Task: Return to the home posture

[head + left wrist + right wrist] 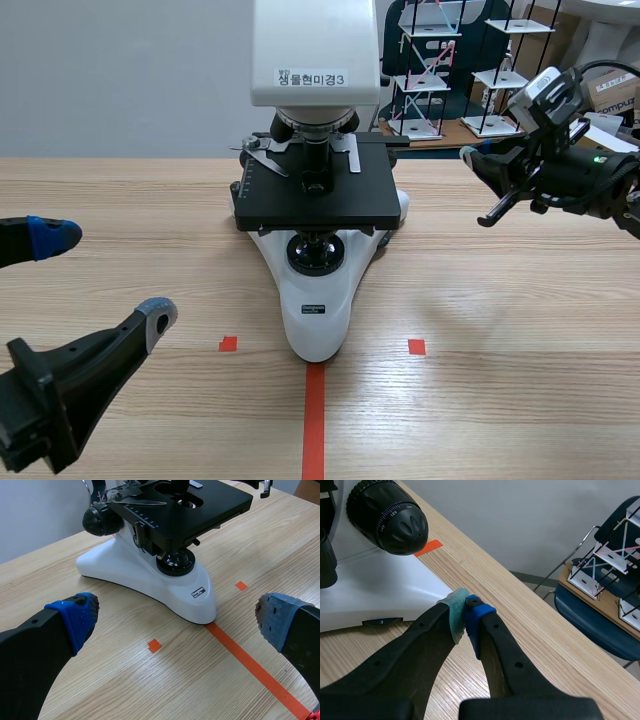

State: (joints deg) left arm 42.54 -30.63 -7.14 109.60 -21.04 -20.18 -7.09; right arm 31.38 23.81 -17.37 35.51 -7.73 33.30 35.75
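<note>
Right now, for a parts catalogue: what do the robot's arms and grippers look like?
All black. The left gripper has thick fingers tipped with blue dotted pads; the right gripper has one pale green pad and one blue, plus a green light on its arm.

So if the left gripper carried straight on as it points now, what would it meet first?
The left gripper would probably meet the microscope's white base first, ahead between its open fingers; depth is unclear.

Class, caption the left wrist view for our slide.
Open left hand hovers before the white microscope on the wooden table.
</note>
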